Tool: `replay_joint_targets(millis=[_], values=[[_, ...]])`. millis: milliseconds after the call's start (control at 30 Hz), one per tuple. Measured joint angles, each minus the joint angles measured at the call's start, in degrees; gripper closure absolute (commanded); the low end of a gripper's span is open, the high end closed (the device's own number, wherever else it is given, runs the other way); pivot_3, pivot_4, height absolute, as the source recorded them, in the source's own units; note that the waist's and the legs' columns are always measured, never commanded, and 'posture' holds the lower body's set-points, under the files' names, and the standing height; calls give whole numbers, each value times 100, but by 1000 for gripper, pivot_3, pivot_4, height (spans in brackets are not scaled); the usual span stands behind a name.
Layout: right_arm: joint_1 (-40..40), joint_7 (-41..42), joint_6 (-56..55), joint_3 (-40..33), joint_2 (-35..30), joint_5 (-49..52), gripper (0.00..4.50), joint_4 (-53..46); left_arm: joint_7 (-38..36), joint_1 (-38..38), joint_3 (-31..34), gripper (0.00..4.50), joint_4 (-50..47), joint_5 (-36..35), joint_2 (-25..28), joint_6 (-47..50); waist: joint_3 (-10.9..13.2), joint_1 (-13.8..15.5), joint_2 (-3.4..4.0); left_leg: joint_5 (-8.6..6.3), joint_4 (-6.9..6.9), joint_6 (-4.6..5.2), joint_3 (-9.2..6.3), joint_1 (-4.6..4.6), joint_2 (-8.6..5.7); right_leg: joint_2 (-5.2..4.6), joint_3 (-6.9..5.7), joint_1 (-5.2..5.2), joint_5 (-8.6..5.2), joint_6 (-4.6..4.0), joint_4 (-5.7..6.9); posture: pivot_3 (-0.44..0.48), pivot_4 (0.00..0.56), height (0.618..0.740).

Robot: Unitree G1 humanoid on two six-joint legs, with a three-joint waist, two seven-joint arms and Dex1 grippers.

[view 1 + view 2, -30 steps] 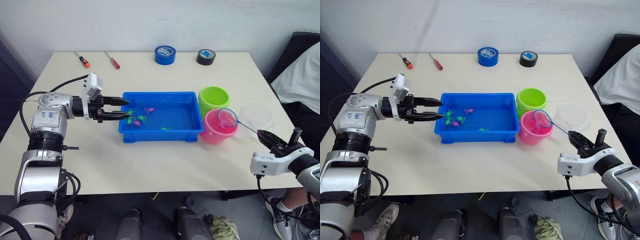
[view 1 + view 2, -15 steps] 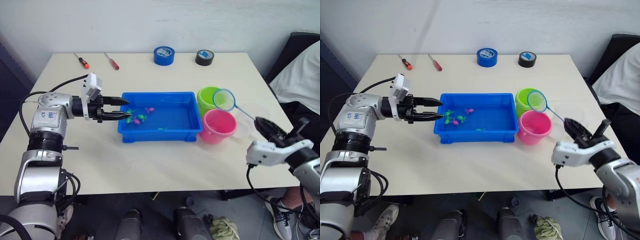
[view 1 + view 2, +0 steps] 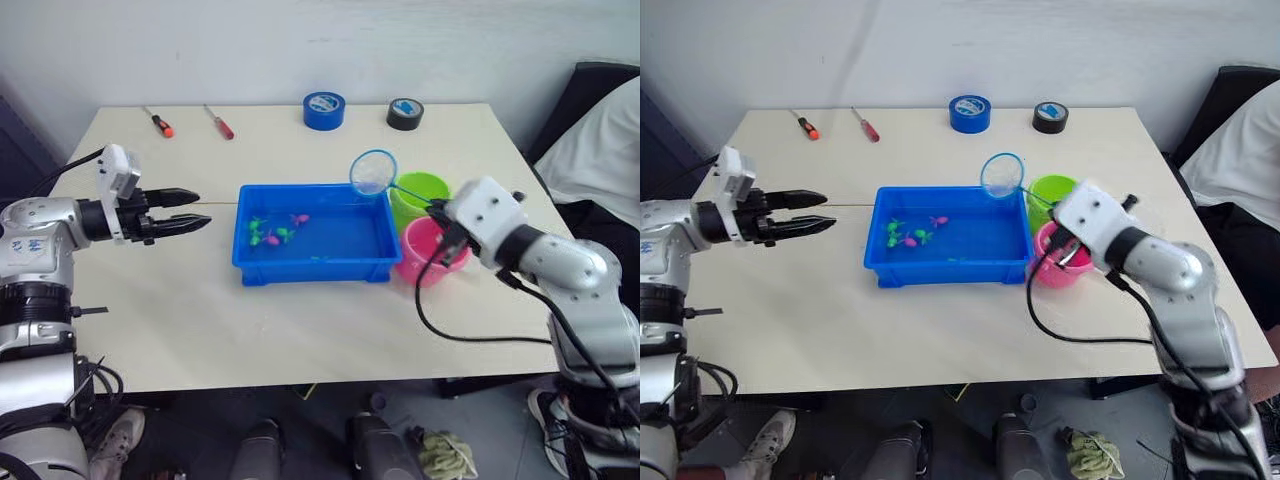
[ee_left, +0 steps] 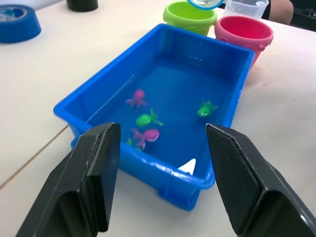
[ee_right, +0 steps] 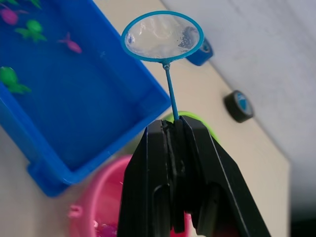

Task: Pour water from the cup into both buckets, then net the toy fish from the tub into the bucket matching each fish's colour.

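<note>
The blue tub sits mid-table with water and several pink and green toy fish at its left end. My right gripper is shut on the thin handle of the net. The blue hoop hangs above the tub's far right corner, and its mesh looks empty. The green bucket and the pink bucket stand right of the tub, partly behind my right arm. The clear cup stands right of the buckets. My left gripper is open, left of the tub and apart from it.
A blue tape roll and a black tape roll lie at the table's far edge. Two red-handled screwdrivers lie at the far left. A black cable loops onto the table below my right arm. A person in white is at the right.
My right arm swung left over the buckets, carrying the net from above the pink bucket to above the tub's far right corner. My left gripper drew back left, away from the tub.
</note>
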Motion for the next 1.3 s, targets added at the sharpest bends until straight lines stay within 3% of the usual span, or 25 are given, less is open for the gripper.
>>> replay_joint_targets(millis=[167,533,900,1300], values=[[-1126,-50,1638,296,433,601,4500,637,256,372,151,1471,-592,-101,70,332,0,-20,0,0,-7,0,-3,-8,2,-4,-4,-12,-1,-4,-1,0,150,734],[-1851,-217,3095,728,433,1268,4500,1429,592,930,362,1471,-1301,-327,134,710,0,-30,0,-1,-9,0,-4,-29,0,-9,-7,-29,-2,-4,-9,0,150,734],[-1983,-483,2758,1531,472,1248,4500,2309,752,1222,360,1471,-1536,-357,188,811,0,-60,0,-1,-12,0,2,-34,0,-7,-3,-37,-2,-5,-11,0,150,734],[-2180,-899,1777,1671,1203,1066,4500,3583,909,1594,588,1471,-2119,-536,382,1053,0,-124,0,-2,-18,-1,1,-36,3,-6,-4,-41,-2,-5,-13,0,150,734]])
